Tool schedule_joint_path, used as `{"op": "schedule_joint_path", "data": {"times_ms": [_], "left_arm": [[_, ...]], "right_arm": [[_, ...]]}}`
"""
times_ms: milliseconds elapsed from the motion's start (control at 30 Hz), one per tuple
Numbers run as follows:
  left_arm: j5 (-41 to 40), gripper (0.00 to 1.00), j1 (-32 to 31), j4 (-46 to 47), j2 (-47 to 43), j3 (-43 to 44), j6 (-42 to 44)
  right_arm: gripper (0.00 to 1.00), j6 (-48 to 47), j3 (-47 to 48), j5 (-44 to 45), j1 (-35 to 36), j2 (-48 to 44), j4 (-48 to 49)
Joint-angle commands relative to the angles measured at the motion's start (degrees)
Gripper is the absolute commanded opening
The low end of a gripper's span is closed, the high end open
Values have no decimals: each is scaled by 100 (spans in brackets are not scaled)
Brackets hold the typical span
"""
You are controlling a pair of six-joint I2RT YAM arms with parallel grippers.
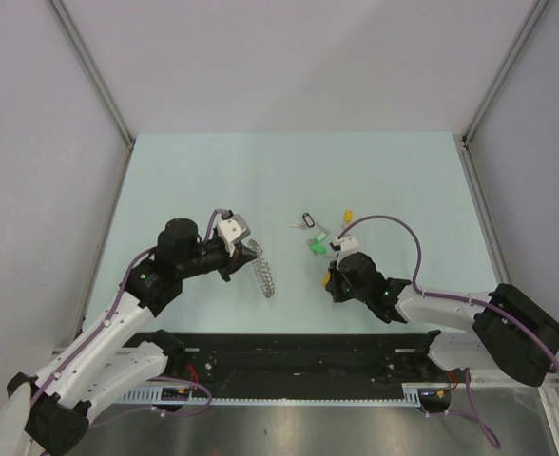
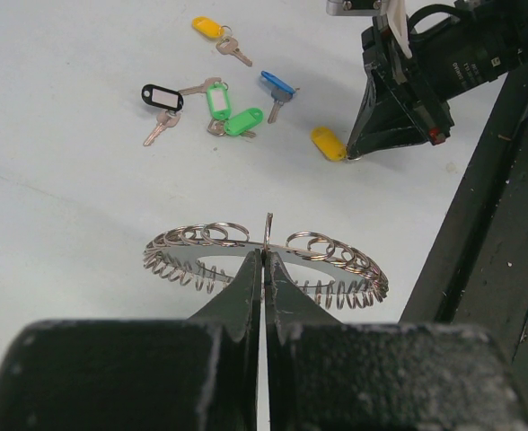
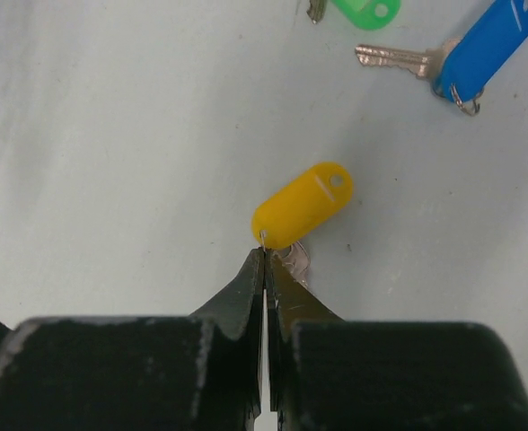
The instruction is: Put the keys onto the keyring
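My left gripper [image 1: 245,258] [image 2: 264,254] is shut on the keyring [image 1: 264,271] [image 2: 192,244], a large silver ring with a coiled rim, and holds it by its near edge above the table. My right gripper [image 1: 330,280] [image 3: 265,255] is shut on the small wire loop of a yellow-tagged key [image 3: 302,205] [image 2: 329,142] lying on the table; its metal blade pokes out under the right finger. The other keys lie in a loose group: black [image 2: 161,97] [image 1: 307,220], two green [image 2: 243,121] [image 1: 318,245], blue [image 2: 277,85] [image 3: 484,43] and another yellow [image 2: 208,27] [image 1: 348,216].
The pale green table [image 1: 203,180] is walled in by grey panels left, right and behind. A black rail [image 1: 289,356] runs along the near edge between the arm bases. The right arm's body [image 2: 444,63] stands close to the right of the keyring.
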Motion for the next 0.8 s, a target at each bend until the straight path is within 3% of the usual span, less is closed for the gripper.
{"op": "schedule_joint_path", "data": {"times_ms": [0, 200, 533, 767], "left_arm": [[182, 0, -31, 303, -21, 20, -42], [244, 0, -31, 286, -30, 29, 2], [33, 0, -31, 259, -82, 20, 46], [-38, 0, -31, 251, -100, 20, 64]], "right_arm": [[0, -441, 503, -156, -19, -307, -529], [0, -943, 933, -790, -186, -449, -1320], [0, -1646, 2251, -1001, -318, 606, -3358], [0, -2051, 2823, -948, -335, 1186, -3738]]}}
